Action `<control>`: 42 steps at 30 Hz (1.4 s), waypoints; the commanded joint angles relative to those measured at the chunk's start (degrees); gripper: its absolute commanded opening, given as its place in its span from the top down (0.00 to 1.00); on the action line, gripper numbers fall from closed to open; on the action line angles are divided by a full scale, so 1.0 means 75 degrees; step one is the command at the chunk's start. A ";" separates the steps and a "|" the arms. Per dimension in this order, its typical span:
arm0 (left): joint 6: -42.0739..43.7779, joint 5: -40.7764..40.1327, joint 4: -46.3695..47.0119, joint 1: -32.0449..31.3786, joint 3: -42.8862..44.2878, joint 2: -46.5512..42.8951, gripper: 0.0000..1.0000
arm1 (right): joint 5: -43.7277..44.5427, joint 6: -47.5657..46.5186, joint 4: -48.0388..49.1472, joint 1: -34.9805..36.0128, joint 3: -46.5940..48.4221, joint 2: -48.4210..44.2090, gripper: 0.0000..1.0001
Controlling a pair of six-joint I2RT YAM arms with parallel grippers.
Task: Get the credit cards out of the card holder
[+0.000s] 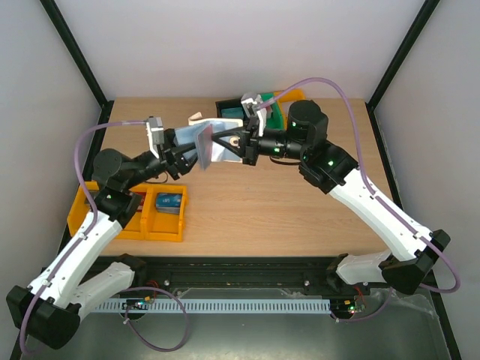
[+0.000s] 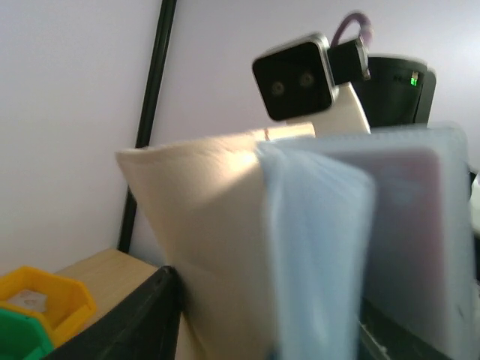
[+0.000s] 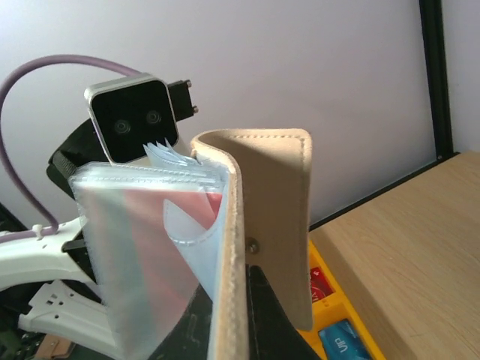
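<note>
Holding the card holder (image 1: 208, 145) aloft above the table (image 1: 300, 217), fanned open with a red credit card (image 3: 154, 217) inside, cream cover pinched in the closed right gripper (image 1: 237, 144); impossible to tell the hold of the left gripper (image 1: 187, 155).

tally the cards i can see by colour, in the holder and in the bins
red cards: 2 (sleeved red card in the card holder; loose red card in the yellow bins)
blue cards: 2 (blue card, beside the loose red one; another in the black bin at the back)
total: 5; a grey card shows in the back yellow bin
</note>
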 commanded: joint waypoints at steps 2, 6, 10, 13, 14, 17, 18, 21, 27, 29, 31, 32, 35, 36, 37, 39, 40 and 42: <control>0.0308 0.0340 -0.0179 0.0292 -0.0107 -0.0379 0.43 | 0.0515 -0.0154 -0.0773 -0.0198 0.0621 -0.0070 0.98; 0.1103 0.0857 -0.0884 0.0702 -0.0110 -0.0612 0.25 | 0.0699 -0.0403 -0.1487 -0.0301 0.1174 0.0106 0.98; 0.1868 0.1560 -0.1710 0.0975 0.0080 -0.0796 0.11 | 0.0695 -0.0629 -0.2007 -0.0300 0.1480 0.0278 0.98; 0.1443 0.1355 -0.1446 0.1011 0.0047 -0.0762 0.05 | 0.0462 -0.0805 -0.2110 -0.0296 0.1470 0.0317 0.98; 0.1139 0.1180 -0.1223 0.1018 0.0060 -0.0701 0.04 | 0.0303 -0.0864 -0.2144 -0.0296 0.1485 0.0347 0.98; 0.0617 0.0690 -0.0832 0.1035 0.0162 -0.0543 0.03 | -0.0411 -0.1100 -0.2078 -0.0299 0.1511 0.0337 0.98; 0.0499 0.0573 -0.0780 0.1067 0.0188 -0.0508 0.03 | -0.0548 -0.1153 -0.2015 -0.0296 0.1458 0.0310 0.98; 0.0326 0.0746 -0.0659 0.1118 0.0197 -0.0506 0.06 | -0.0641 -0.1268 -0.2020 -0.0307 0.1463 0.0251 0.98; 0.0570 0.0734 -0.1056 0.1259 0.0211 -0.0692 0.19 | -0.1838 -0.1395 -0.1767 -0.0306 0.1265 0.0183 0.98; 0.0498 0.0872 -0.0839 0.1296 0.0153 -0.0700 0.23 | -0.2124 -0.1360 -0.1765 -0.0329 0.1281 0.0226 0.98; 0.0417 0.1289 -0.0422 0.1256 0.0060 -0.0703 0.24 | -0.2316 -0.1258 -0.1693 -0.0331 0.1355 0.0292 0.98; 0.0406 0.1353 -0.0212 0.1183 0.0020 -0.0704 0.24 | -0.2381 -0.1172 -0.1581 -0.0338 0.1355 0.0318 0.98; 0.0257 0.1400 0.0075 0.0962 -0.0048 -0.0609 0.26 | -0.2594 -0.0659 -0.0942 -0.0331 0.1146 0.0337 0.98; 0.0283 0.1408 0.0078 0.0907 -0.0039 -0.0578 0.28 | -0.2681 -0.0542 -0.0804 -0.0332 0.1091 0.0360 0.98; 0.0296 0.1411 0.0059 0.0843 -0.0046 -0.0552 0.30 | -0.2768 -0.0427 -0.0684 -0.0335 0.1051 0.0362 0.98; 0.0277 0.1441 0.0015 0.0734 -0.0046 -0.0516 0.30 | -0.2925 -0.0263 -0.0460 -0.0340 0.0960 0.0323 0.98; 0.0275 0.1497 0.0010 0.0669 -0.0057 -0.0519 0.31 | -0.2971 -0.0220 -0.0367 -0.0336 0.0917 0.0291 0.98; 0.0301 0.1629 0.0038 0.0599 -0.0061 -0.0512 0.33 | -0.3046 -0.0222 -0.0313 -0.0333 0.0906 0.0269 0.98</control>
